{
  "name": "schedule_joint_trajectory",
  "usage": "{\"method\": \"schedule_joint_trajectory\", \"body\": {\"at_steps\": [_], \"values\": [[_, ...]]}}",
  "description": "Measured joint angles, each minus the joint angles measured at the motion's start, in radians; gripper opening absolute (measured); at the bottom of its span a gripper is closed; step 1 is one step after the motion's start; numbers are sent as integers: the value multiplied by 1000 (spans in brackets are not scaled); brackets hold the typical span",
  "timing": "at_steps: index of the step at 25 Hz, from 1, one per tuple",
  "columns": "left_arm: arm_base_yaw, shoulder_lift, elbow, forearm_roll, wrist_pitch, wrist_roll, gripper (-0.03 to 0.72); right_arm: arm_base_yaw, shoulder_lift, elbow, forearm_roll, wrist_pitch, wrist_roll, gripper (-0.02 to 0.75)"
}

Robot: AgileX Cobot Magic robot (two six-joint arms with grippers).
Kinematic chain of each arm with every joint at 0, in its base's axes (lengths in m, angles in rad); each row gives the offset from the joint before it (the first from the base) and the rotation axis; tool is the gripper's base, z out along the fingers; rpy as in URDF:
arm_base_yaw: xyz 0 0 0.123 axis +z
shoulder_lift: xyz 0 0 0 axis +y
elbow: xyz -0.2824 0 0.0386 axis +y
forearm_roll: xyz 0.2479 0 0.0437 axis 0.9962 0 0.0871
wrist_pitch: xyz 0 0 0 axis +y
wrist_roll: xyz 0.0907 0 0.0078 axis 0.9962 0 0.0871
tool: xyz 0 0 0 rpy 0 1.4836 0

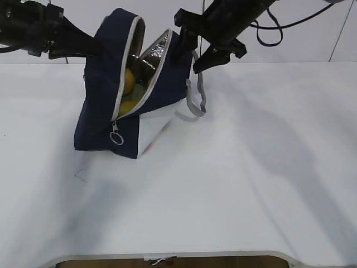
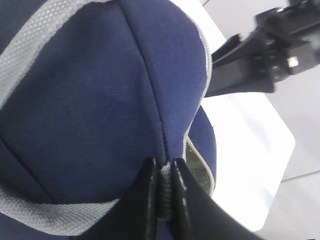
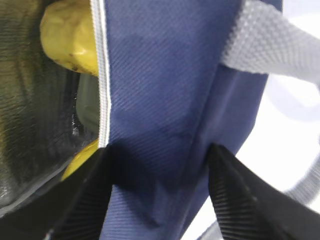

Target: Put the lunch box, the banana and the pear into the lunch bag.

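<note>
No legible text, label, brand, number or sign showing in any view.
</note>
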Motion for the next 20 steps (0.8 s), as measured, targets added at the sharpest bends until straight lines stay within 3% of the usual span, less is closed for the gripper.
{"method": "schedule_joint_trajectory", "body": {"at_steps": [5, 12, 14, 20], "values": [[0, 0, 0, 2, 0, 0, 17, 0, 60, 0, 89, -18, -4, 489], [0, 0, 0, 4, 0, 0, 17, 0, 72, 0, 85, -28, -8, 467], [0, 0, 0, 4, 0, 0, 17, 0, 72, 0, 83, -31, -10, 402], [0, 0, 0, 6, 0, 0, 17, 0, 72, 0, 78, -31, -35, 75]]}}
